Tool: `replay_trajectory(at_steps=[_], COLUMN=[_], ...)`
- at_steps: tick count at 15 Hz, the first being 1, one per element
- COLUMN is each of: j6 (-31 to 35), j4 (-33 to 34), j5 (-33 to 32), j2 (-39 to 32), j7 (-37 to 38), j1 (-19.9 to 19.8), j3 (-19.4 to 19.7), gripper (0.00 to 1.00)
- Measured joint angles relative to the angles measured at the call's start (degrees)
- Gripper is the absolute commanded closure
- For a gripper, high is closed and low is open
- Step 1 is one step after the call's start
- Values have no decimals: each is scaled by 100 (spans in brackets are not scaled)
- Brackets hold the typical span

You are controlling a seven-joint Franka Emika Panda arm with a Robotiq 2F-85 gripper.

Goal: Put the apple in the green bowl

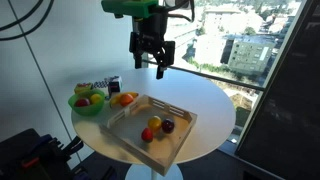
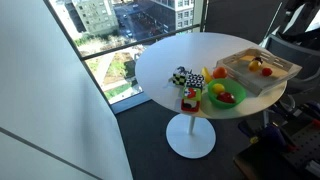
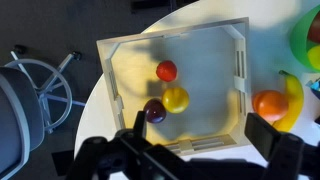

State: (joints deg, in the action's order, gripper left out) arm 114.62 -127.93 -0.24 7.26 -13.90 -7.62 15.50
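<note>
The apple, small, round and yellow-orange, lies in the pale wooden tray between a red fruit and a dark maroon fruit. It also shows in both exterior views. The green bowl stands beside the tray with a few fruits in it; it also shows in an exterior view and at the wrist view's right edge. My gripper hangs high above the table, open and empty. In the wrist view its fingers frame the tray's near side.
An orange fruit and a banana lie between the tray and the bowl. A small black-and-white box and toy items sit near the bowl. The round white table stands by a window. A chair base is on the floor.
</note>
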Motion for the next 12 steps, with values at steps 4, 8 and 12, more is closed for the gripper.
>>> replay_trajectory(at_steps=[4, 8, 12], j6=[0, 0, 0], j4=[4, -3, -19], j5=[0, 0, -10], j2=[2, -17, -120], j7=[0, 4, 29], j1=[0, -9, -10], j3=[0, -27, -54], gripper=[0, 0, 0])
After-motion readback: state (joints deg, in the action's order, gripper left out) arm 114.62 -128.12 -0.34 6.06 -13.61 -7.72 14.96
